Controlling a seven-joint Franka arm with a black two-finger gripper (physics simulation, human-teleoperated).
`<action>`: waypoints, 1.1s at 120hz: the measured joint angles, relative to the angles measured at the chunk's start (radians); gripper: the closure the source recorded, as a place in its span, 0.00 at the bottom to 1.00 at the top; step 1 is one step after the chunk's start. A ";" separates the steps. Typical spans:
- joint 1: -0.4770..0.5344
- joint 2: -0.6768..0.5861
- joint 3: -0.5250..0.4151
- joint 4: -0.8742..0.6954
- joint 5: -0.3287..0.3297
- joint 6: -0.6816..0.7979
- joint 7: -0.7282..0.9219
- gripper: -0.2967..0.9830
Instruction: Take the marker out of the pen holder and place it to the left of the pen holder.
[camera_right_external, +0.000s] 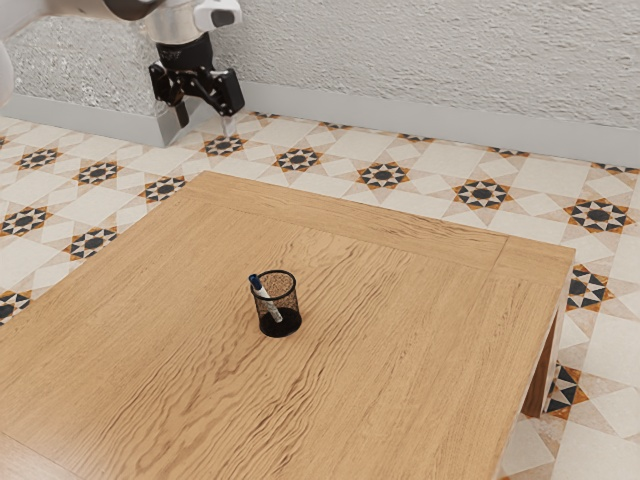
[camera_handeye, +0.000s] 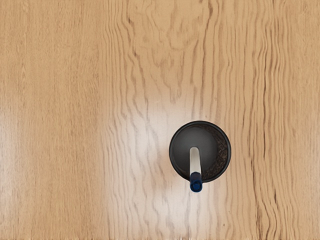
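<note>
The marker (camera_right_external: 264, 295) leans inside the pen holder (camera_right_external: 296, 300), its blue cap (camera_handeye: 196, 185) past the rim towards 11 o'clock in the exterior view. I should grip just the cap end, then draw along the lean; the rim could catch a finger and tip the holder on the surface (camera_right_external: 400, 360). My end effector (camera_right_external: 206, 124) hangs empty, fingers apart, towards 11 o'clock.

The exterior view's upper and left edges are cutting off the arm (camera_right_external: 180, 25); its left and lower edges are cropping the bench (camera_right_external: 400, 320). The pen holder's (camera_right_external: 281, 326) mesh is partly veiling the marker's (camera_right_external: 263, 294) lower part.
</note>
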 joint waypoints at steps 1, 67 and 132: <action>0.000 0.001 0.000 0.001 0.000 -0.001 0.000 0.23; -0.031 0.389 -0.002 0.032 0.121 0.688 -0.114 0.23; -0.035 0.245 0.072 -0.219 -0.005 0.713 -0.239 0.23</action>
